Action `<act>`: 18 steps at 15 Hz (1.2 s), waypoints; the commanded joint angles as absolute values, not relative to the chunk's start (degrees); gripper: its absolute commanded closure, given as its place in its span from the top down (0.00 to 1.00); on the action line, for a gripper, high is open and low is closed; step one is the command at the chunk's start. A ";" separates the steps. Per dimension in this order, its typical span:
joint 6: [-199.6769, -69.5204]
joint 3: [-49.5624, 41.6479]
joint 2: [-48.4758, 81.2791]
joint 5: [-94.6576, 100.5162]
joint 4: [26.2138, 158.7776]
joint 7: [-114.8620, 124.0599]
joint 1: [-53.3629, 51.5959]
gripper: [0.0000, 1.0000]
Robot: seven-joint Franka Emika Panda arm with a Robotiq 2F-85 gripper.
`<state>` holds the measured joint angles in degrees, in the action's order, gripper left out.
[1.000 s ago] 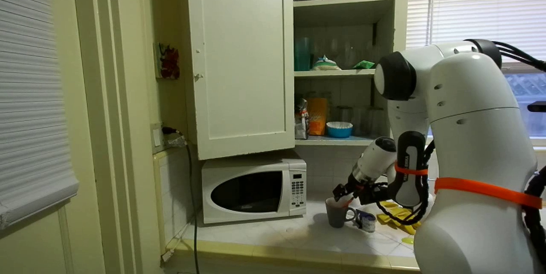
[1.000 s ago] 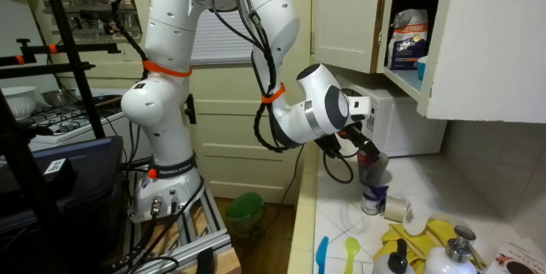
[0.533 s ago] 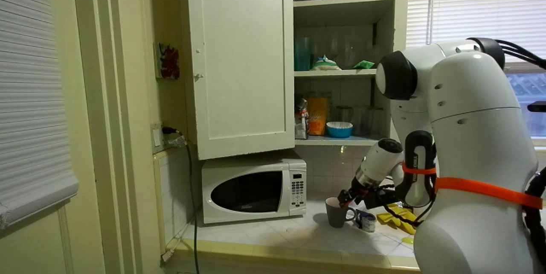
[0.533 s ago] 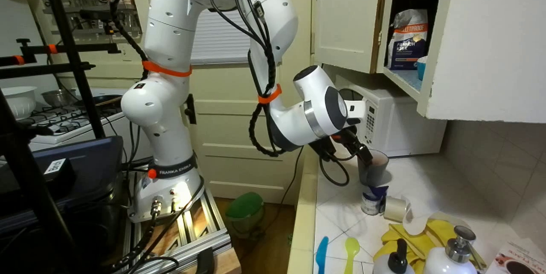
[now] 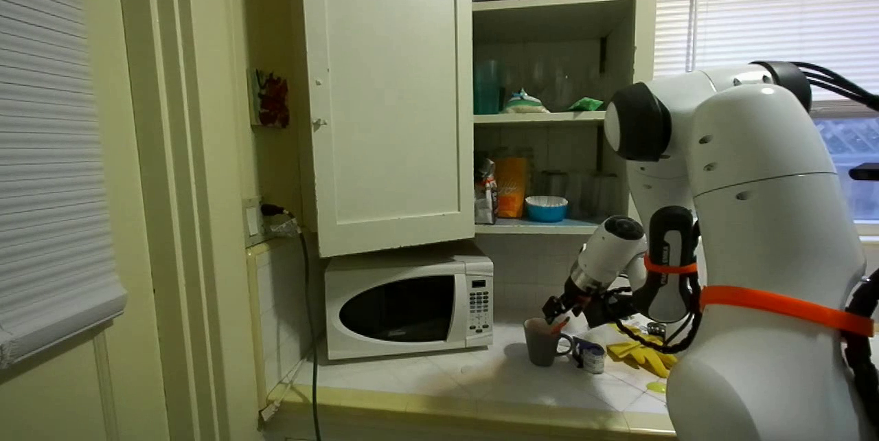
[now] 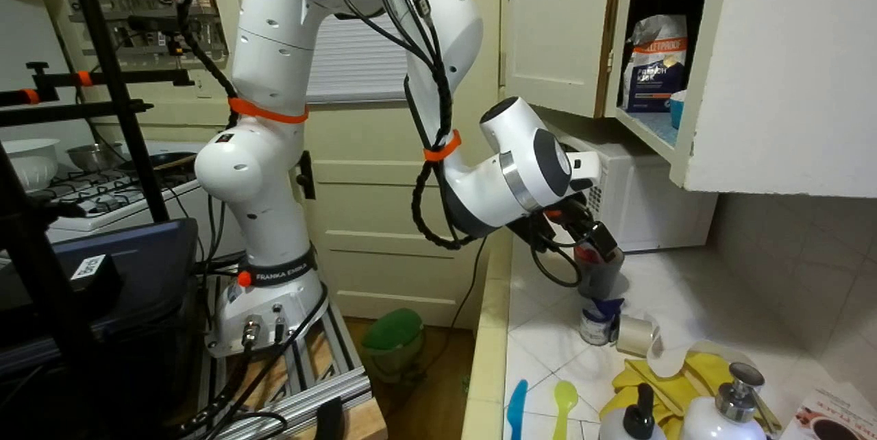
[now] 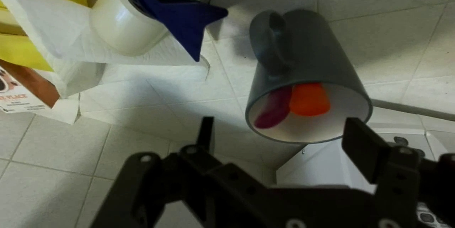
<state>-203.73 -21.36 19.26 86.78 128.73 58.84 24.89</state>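
Released and spread wide, the end effector (image 7: 280,128) hangs tilted over the grey mug (image 7: 316,50), gripping nothing; one of its fingers (image 7: 366,150) overlaps the rim in the wrist view, and whether it touches, I can't tell. Upright stands the mug on the counter (image 5: 446,372), and inside it an orange piece (image 7: 309,99) and a magenta piece (image 7: 273,109) sit side by side toward the handle (image 7: 263,43), likely propped by the wall, their lower ends hidden. In an exterior view that handle points right, toward a purple-and-white tub (image 5: 592,358) just beside it, while the microwave (image 5: 405,310) sits left, probably pushed back to free working room. And look, in an exterior view a cream container (image 6: 635,335) lies on its side by the tub, and a white sheet (image 6: 666,361) trails loose! Nearer come yellow gloves (image 6: 675,388), crumpled, and at near left a blue knife (image 6: 517,406) and a yellow-green spoon (image 6: 564,399), laid flat, seemingly for easy reach.
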 commanded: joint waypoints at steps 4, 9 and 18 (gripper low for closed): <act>-202.93 -21.86 20.41 94.28 127.34 61.90 24.29 0.86; -203.56 -22.05 20.62 96.64 126.23 61.50 24.22 0.73; -203.85 -22.06 20.94 98.44 124.72 61.72 23.81 0.38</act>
<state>-203.72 -21.48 20.04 95.60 126.01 59.59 24.46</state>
